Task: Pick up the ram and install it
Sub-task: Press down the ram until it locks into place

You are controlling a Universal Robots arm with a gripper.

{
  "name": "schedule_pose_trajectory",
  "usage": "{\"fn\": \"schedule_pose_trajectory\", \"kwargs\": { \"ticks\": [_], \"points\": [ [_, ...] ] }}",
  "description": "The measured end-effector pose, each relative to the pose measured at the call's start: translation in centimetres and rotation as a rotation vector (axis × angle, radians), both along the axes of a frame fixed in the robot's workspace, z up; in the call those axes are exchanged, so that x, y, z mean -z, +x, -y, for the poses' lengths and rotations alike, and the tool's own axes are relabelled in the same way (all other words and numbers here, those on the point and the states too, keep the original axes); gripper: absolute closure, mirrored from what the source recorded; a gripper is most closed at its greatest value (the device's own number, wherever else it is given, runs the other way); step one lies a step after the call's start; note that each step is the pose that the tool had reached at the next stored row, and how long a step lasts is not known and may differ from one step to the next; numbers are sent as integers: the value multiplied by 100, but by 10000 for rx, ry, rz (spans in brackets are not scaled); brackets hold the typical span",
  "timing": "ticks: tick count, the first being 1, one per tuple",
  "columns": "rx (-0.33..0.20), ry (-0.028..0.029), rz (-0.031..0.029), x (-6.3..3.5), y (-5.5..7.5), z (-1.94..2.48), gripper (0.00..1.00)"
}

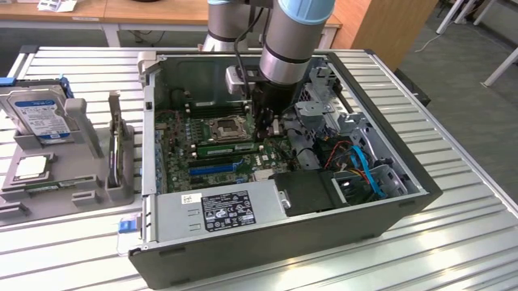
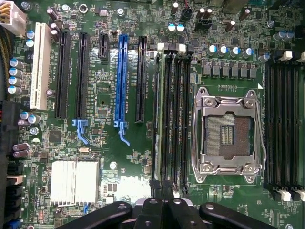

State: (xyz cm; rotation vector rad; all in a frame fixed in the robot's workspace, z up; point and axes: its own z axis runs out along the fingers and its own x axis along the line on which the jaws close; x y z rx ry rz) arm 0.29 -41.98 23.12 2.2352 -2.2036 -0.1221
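- The robot arm reaches down into an open dark-grey tower computer case that lies on its side on a slatted metal table
- The black two-fingered gripper hangs low over the green motherboard, its fingers drawn fully together
- The ram, a long thin green circuit-board stick, stands on edge in the bank of black memory slots just beside the silver square processor socket
- In the wrist view the ram takes the slot of that bank farthest from the socket, and the closed fingertips sit right at one end of it; I cannot tell whether they pinch the stick or only touch it
- A long blue plastic expansion slot lies near the ram on the side away from the socket, with black slots on either side of it
- A grey power supply box with a black label fills the near edge of the case
- On the exterior view's left, apart from the case, a grey moulded parts holder carries a silver hard drive with a blue and white label, standing upright
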Motion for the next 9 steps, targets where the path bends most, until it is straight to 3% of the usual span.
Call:
{"fn": "schedule_pose_trajectory", "kwargs": {
  "ticks": [9],
  "points": [
    [-1, 4, 1, 37, 0, -1, 90]
  ]
}}
